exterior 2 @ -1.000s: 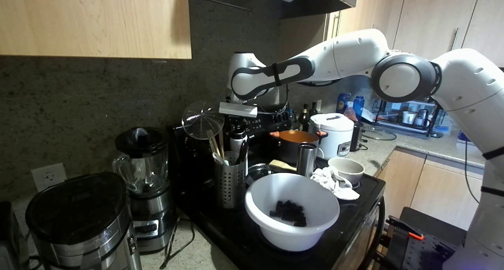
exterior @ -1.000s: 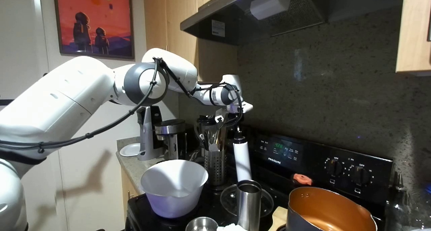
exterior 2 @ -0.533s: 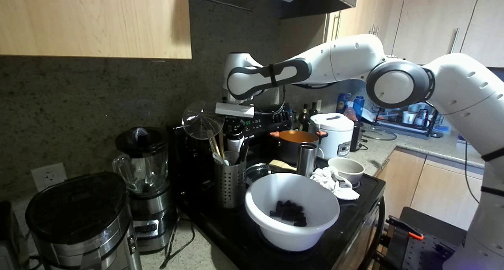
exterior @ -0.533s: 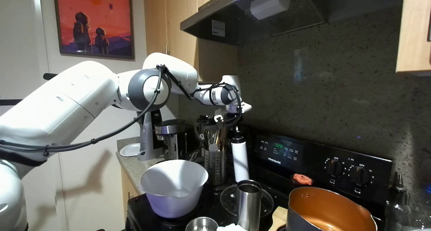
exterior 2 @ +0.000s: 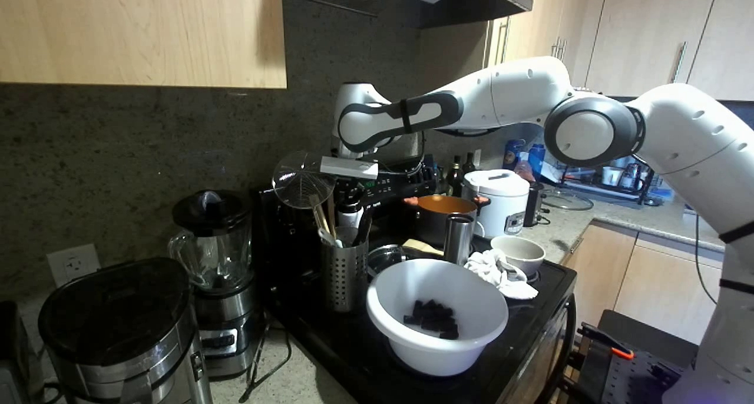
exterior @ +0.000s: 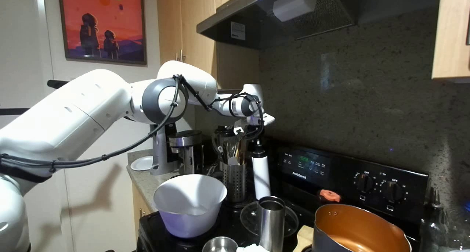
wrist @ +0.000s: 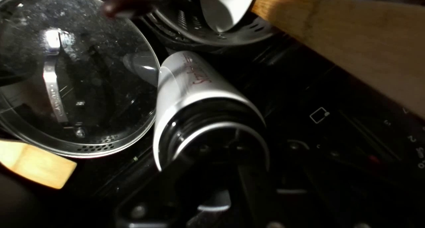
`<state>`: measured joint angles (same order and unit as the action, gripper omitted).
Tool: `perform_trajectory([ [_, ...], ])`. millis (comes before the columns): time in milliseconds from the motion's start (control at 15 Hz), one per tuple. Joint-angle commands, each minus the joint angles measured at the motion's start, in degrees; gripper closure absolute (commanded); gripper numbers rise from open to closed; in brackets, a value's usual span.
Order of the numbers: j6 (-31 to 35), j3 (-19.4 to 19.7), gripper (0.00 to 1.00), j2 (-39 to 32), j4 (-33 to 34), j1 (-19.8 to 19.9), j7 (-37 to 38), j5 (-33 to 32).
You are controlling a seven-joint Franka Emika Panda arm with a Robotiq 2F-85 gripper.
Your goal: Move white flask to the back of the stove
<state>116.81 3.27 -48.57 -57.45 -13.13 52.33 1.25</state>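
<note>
Black two-fingered gripper (wrist: 215,165), wrist view bottom centre: pinching dark top of tall white cylindrical flask (exterior: 261,176) | flask: tilted, mid-frame in an exterior view, base contact unclear | black panel-backed stove (exterior: 339,173), lower right: rear seemingly reached; set-down, release remain

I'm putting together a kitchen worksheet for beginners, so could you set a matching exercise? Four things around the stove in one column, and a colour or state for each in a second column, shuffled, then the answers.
Column one
1. white flask
2. large white bowl
3. wide pot
4. utensil holder

Column two
A. coppery orange inside
B. slim, black at the top
C. made of perforated metal
D. dark pieces lying in it

Right pairs: 1-B, 2-D, 3-A, 4-C
</note>
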Motion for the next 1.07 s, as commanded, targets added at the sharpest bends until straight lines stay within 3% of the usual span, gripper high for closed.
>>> perform_trajectory([
  [0, 0.42, -1.38, 0.97, -0.91, 1.19, 1.14, 0.63, 1.75],
  [600, 1.81, -1.85, 0.97, -1.47, 0.34, 1.79, 0.46, 2.92],
  [733, 1.97, -1.77, 0.62, -1.37, 0.19, 1.83, 0.39, 2.82],
  [1000, 1.38, -1.55, 0.35, -1.15, 0.12, 1.72, 0.53, 2.49],
])
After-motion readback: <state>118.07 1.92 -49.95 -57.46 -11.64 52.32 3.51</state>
